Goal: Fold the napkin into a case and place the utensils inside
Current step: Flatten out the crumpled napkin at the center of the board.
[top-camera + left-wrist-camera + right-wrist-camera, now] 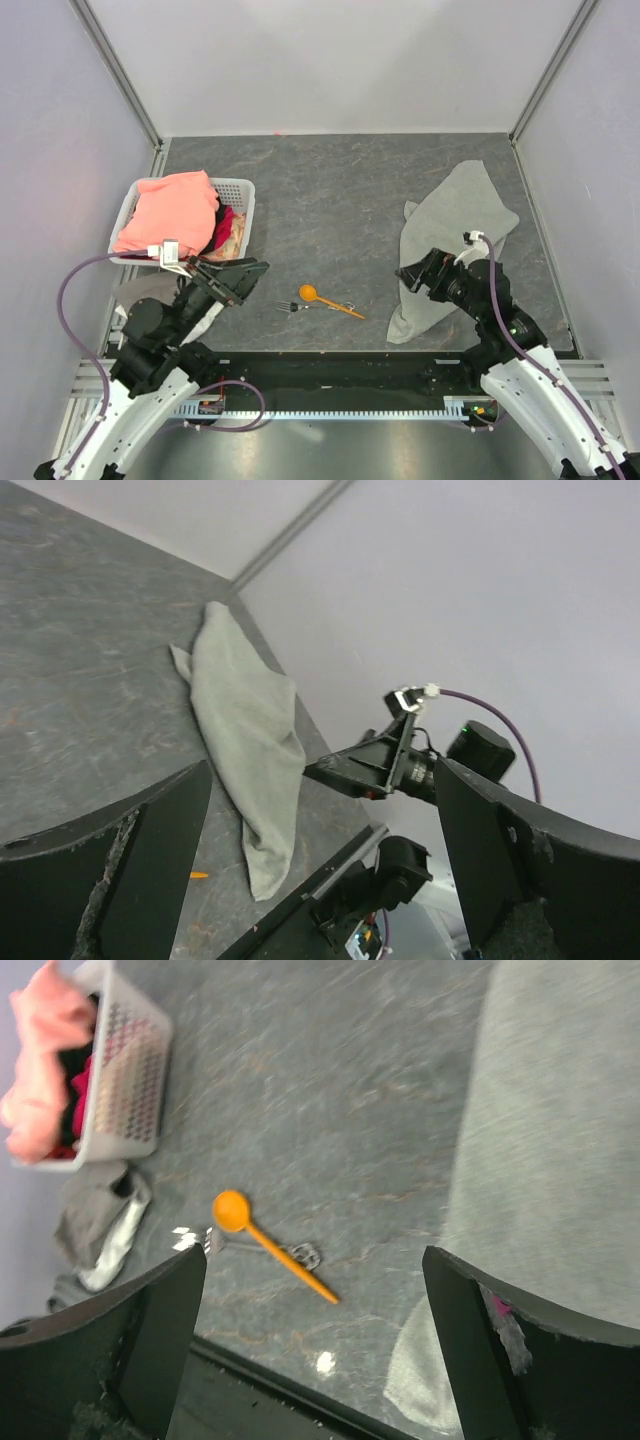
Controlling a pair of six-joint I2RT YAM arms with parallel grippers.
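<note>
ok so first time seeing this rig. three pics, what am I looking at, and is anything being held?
Two robot arms are bolted at the near edge of a table, each ending in a two-finger gripper. The overhead picture comes from a fixed camera above and behind them, showing the left gripper and the right gripper. The other two come from a camera on each wrist; the dark shapes at the sides are that arm's own fingers.

On the table, a light grey napkin lies rumpled on the right. An orange spoon and a metal fork cross in the middle. A white basket with a salmon-pink cloth stands on the left.

Both grippers are open and hold nothing.
</note>
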